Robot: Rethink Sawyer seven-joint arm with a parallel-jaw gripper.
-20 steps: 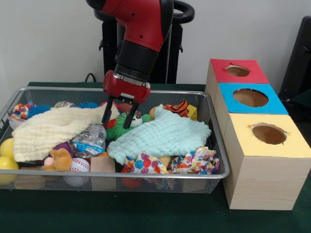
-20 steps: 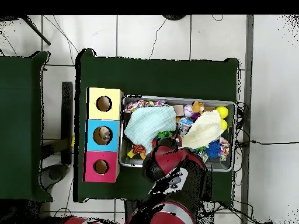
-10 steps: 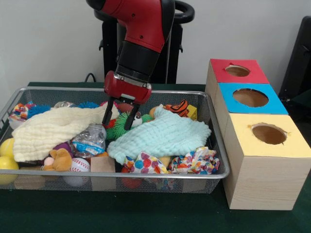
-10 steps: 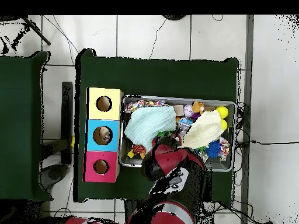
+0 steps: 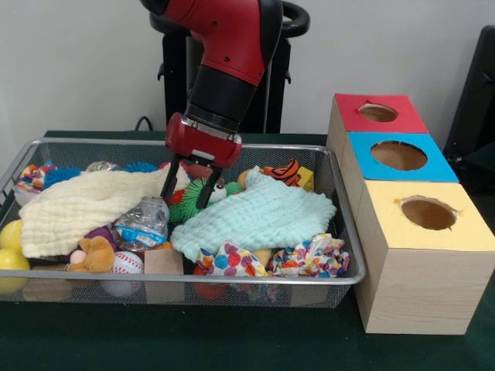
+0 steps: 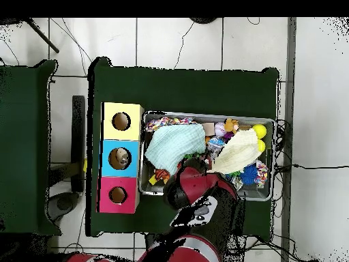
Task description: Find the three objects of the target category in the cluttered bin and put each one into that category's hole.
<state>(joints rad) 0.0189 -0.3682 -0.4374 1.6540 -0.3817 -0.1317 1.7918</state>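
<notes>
The wire mesh bin (image 5: 193, 280) (image 6: 144, 184) holds a cluttered pile of toys and cloths. My gripper (image 5: 184, 195) hangs open in the bin's middle back, its fingers (image 5: 205, 192) straddling a green spiky toy (image 5: 189, 202). A mint cloth (image 5: 259, 216) (image 6: 176, 144) lies beside it, toward the boxes, and a cream cloth (image 5: 77, 205) (image 6: 238, 152) on its other side. Three boxes with round holes stand beside the bin: red (image 5: 378, 113) (image 6: 118, 195), blue (image 5: 399, 156) (image 6: 120, 159) and yellow (image 5: 428, 214) (image 6: 121, 121). In the overhead view the arm hides the gripper.
In the bin are a baseball (image 5: 126, 265), a wooden block (image 5: 163, 261), yellow balls (image 5: 11, 236), a brown plush (image 5: 97, 254), a crumpled plastic wrapper (image 5: 143, 223), patterned cloths (image 5: 309, 256), and a tiger-striped toy (image 5: 285, 171). The robot's pedestal (image 5: 267, 85) stands behind.
The gripper has shifted only slightly over the green spiky toy, staying open. Nothing in the bin has moved.
</notes>
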